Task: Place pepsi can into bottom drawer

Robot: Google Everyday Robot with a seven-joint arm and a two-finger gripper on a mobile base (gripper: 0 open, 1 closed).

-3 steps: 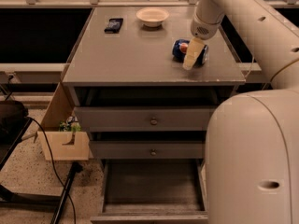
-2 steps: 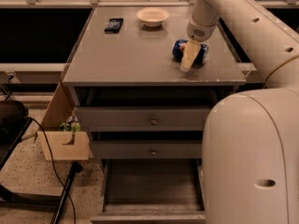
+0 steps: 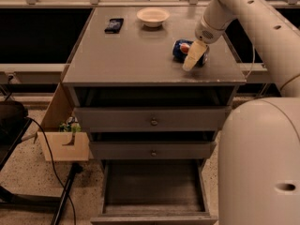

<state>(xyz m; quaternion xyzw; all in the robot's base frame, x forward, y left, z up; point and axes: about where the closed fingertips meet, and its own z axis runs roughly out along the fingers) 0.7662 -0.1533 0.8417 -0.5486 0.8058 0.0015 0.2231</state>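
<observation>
The pepsi can (image 3: 178, 48) lies on its side on the grey cabinet top (image 3: 140, 55), near the right front corner, its blue body and red-white logo showing. My gripper (image 3: 193, 59) reaches down from the upper right and sits right at the can, covering its right part. The bottom drawer (image 3: 152, 186) is pulled open at the foot of the cabinet, its flat grey inside bare.
A white bowl (image 3: 153, 16) and a small black device (image 3: 114, 25) sit at the back of the top. Two shut drawers with round knobs (image 3: 153, 122) are above the open one. A wooden box (image 3: 63, 144) and cables stand at the left. My white base (image 3: 262, 163) fills the lower right.
The gripper stays at the can, shifting only slightly sideways. The can has not visibly moved.
</observation>
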